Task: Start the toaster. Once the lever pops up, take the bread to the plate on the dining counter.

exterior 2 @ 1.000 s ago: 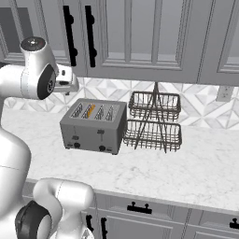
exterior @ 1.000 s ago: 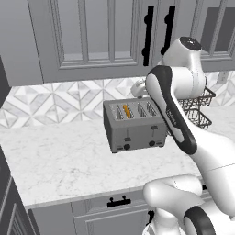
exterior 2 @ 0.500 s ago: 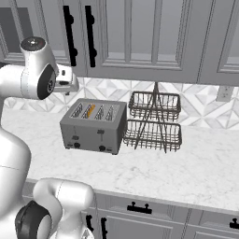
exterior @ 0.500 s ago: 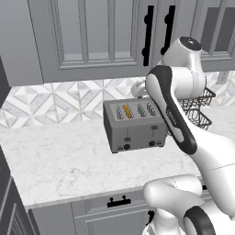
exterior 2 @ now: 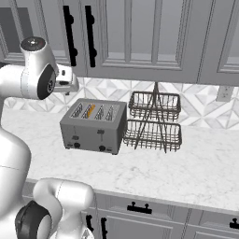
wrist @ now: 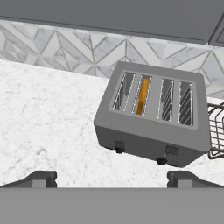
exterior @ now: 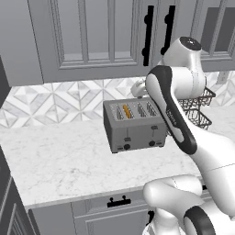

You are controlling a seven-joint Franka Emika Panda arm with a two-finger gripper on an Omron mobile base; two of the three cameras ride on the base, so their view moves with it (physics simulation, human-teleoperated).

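Fingers spread wide and empty, the white arm's hand (wrist: 112, 178) hovers above the veined marble worktop (wrist: 48, 127), the boxy grey metal toaster (wrist: 153, 120) at twelve o'clock, orange-crusted bread (wrist: 142, 96) in its second slot.

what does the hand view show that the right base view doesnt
Hand view alone: the claw, open and well apart from the toaster, seen from above and in front, with the slots running away from the camera.

Right base view alone: the two-tier wire rack whole, just right of the toaster, the upper cabinet doors with dark handles, the drawer fronts under the worktop, and the arm at left.

Both: the grey four-slot toaster on the marble worktop, the bread in the second slot from the left, the two front levers, and the patterned backsplash.
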